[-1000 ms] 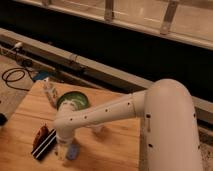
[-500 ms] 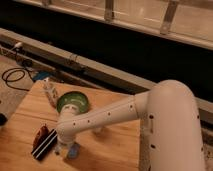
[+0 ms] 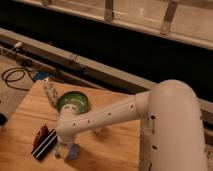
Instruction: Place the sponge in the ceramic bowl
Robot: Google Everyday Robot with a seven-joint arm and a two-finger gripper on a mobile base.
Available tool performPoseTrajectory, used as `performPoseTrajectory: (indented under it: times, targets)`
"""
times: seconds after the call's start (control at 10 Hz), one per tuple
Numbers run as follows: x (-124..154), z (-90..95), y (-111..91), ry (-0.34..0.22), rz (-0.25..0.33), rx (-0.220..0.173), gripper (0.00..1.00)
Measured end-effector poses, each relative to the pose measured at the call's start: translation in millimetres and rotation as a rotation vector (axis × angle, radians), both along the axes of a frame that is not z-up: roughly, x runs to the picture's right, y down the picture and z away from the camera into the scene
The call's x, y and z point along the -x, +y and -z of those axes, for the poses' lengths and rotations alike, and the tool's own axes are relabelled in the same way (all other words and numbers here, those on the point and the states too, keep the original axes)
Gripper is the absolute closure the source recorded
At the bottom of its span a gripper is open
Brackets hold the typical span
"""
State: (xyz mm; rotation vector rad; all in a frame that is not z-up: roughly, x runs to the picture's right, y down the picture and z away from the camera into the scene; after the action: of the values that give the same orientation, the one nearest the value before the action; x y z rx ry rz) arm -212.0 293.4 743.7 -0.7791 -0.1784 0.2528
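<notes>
The green ceramic bowl [image 3: 73, 102] sits on the wooden table [image 3: 115, 150], towards its back left. The sponge [image 3: 74, 151] lies at the front of the table, well in front of the bowl. My white arm reaches in from the right and bends down, and the gripper [image 3: 62, 149] hangs low over the table, with its fingers closed around the sponge. The wrist hides part of the gripper.
A black block with white stripes and a red side [image 3: 43, 142] lies just left of the gripper. A slim bottle [image 3: 50, 93] stands left of the bowl. A black cable [image 3: 14, 76] lies on the floor beyond the table's left edge.
The arm has barely shifted. The gripper stays low and has closed on the sponge, and the bowl, block and bottle have not moved.
</notes>
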Motion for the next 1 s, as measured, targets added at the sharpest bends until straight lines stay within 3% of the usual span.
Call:
performPoseTrajectory:
  times: [0.3,0.6,0.8,1.0]
  targets:
    - [4,37.3,-45,-0.038,0.003,-0.094,1.0]
    - [5,78.4,-103,-0.073,0.024,-0.212,1.0]
    - [5,81.7,-134,-0.115,0.029,-0.255,1.0]
    - [11,68.6,-160,-0.193,0.03,-0.261,1.0]
